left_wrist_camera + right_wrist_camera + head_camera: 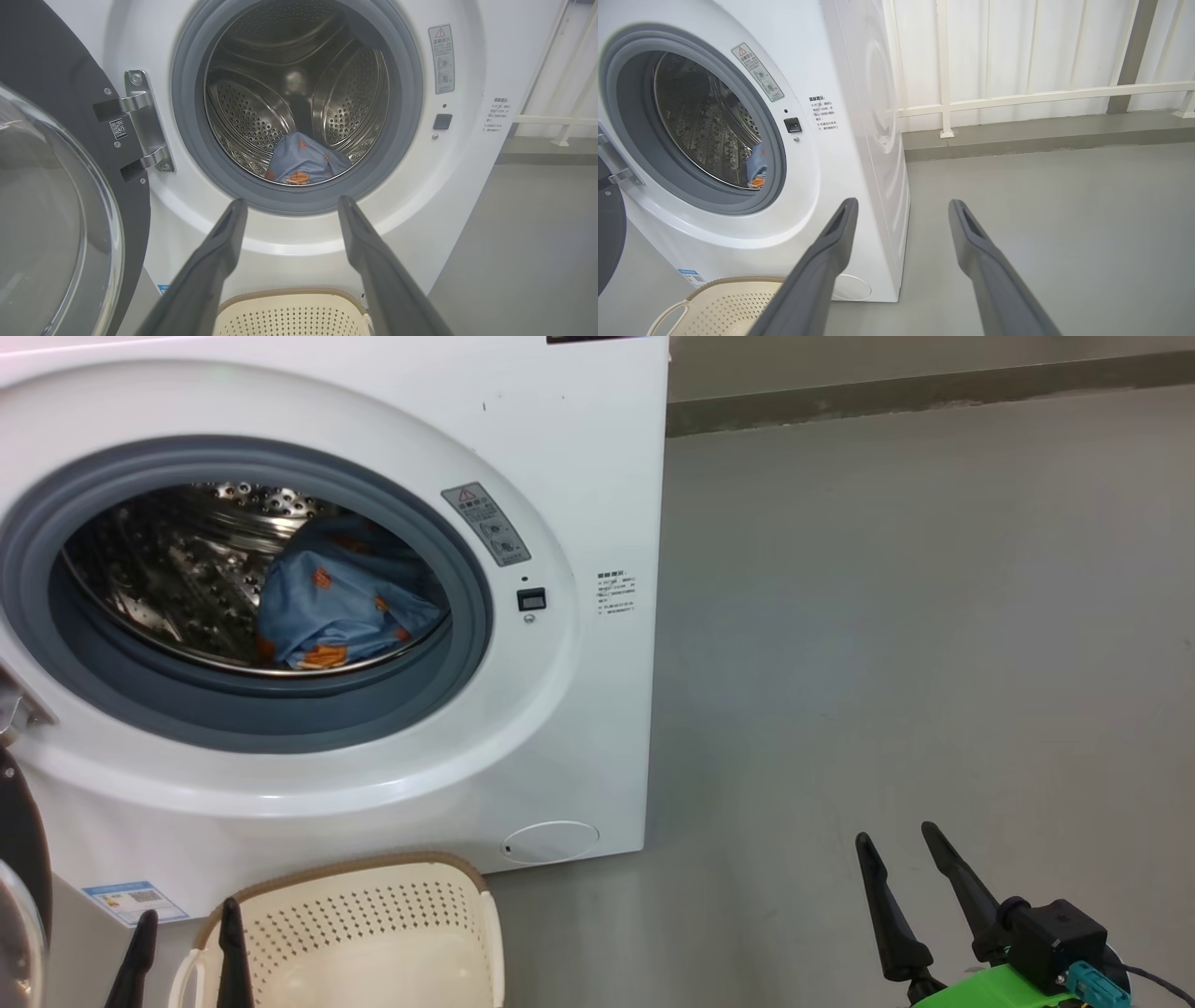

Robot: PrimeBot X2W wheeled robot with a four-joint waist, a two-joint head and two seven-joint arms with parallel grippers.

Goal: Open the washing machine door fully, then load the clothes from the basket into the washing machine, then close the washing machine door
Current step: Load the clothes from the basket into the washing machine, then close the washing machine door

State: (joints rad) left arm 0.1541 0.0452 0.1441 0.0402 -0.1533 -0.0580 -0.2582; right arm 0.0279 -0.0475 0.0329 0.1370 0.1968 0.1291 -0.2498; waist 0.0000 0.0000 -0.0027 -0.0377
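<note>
Inside the steel drum point(168, 560) of the washing machine point(579, 476), the clothes point(341, 602) lie bunched low down, behind the grey gasket point(280, 719) and clear of where the door would seal. The washing machine door point(51, 210) stands swung out on its hinge point(145, 126) at the left of the opening, which leaves the mouth free for loading. On the floor point(934, 616) just in front of the machine sits the basket point(373, 915), close under the opening so a lift from it is short. The part of it in sight is bare, so loading looks done, and closing the door is probably the step left. The left gripper point(292, 203) hovers above the basket and points at the drum's mouth, its 2 fingers spread wide and holding nothing. The right gripper point(896, 835) hangs off to the right over bare floor, well apart from the machine. Its 2 fingers are likewise apart and empty, and it seems parked out of the way.
</note>
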